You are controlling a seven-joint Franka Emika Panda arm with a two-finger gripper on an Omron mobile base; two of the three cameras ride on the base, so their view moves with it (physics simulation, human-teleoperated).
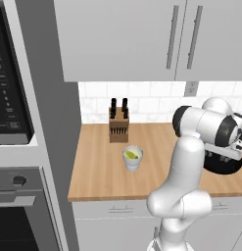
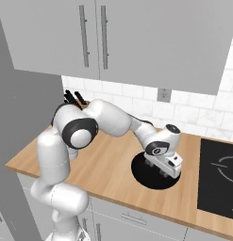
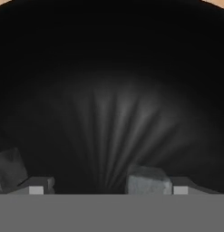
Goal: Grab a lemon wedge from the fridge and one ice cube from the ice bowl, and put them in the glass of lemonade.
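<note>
One grey ice cube is between the wide-open gripper's fingers and another is outside the left finger, inside the black bowl's [image 2: 141, 176] rim.

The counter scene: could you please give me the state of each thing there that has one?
Glass of lemonade: upright, holds yellow liquid with a lemon wedge in it.
Black bowl: on the counter, pincer lowered into it.
Pincer: open.
Ice cubes: loose in the bowl.
Upper cabinet doors: closed.
</note>
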